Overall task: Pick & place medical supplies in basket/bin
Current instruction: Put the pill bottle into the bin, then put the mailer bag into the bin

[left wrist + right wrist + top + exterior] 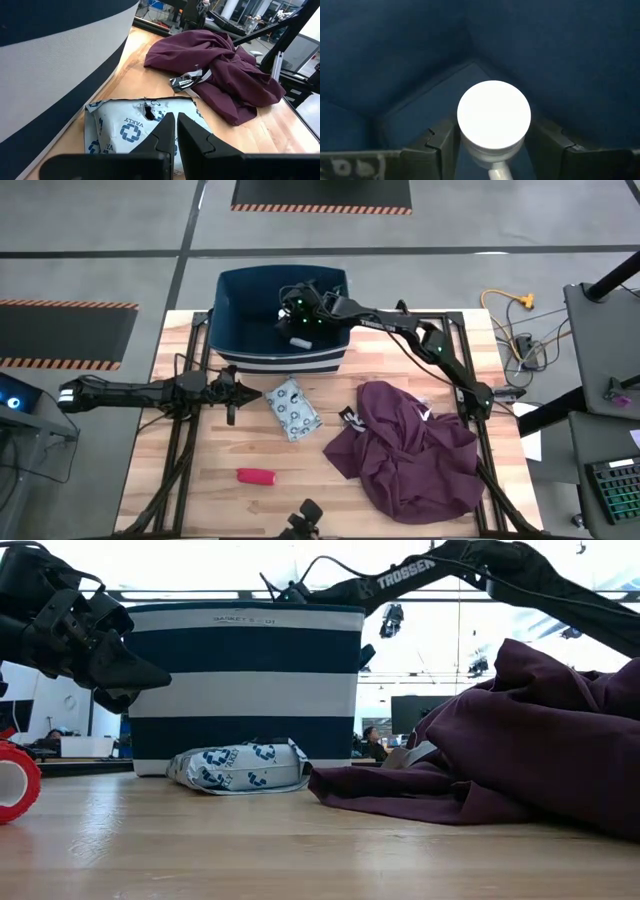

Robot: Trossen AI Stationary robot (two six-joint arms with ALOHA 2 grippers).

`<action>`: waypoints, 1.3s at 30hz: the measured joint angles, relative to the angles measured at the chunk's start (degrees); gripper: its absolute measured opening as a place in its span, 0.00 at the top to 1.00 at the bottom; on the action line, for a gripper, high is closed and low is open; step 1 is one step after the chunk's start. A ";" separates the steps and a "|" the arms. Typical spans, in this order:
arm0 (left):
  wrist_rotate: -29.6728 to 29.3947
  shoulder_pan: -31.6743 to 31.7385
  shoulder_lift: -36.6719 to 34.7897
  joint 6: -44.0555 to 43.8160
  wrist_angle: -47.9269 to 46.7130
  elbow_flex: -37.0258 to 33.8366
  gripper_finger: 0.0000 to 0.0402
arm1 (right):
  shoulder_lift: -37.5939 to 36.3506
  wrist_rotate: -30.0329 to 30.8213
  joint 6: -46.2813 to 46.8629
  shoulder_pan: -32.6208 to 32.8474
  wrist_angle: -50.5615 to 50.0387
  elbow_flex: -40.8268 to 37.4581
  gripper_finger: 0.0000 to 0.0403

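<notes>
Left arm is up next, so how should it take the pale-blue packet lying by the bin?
The pale-blue packet lies flat on the table, puffy through the middle. Come straight down and pinch across its narrow width near the raised, crinkled end. The left gripper, shut, sits just beside it, so it must open first.

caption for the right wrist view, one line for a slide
Right gripper holds a white cylinder between its fingers inside the dark-blue bin.
</notes>
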 joint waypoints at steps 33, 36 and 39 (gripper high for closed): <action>0.02 0.00 0.00 0.00 0.00 0.00 1.00 | -3.71 -0.25 -4.18 -0.17 -3.68 8.71 0.16; 0.00 0.00 0.00 0.00 0.00 0.00 1.00 | -6.26 -2.35 -4.28 0.07 -5.42 9.51 0.15; 0.00 0.00 0.00 0.00 -0.02 0.00 1.00 | -10.35 -9.11 -3.09 0.73 -7.87 9.29 0.16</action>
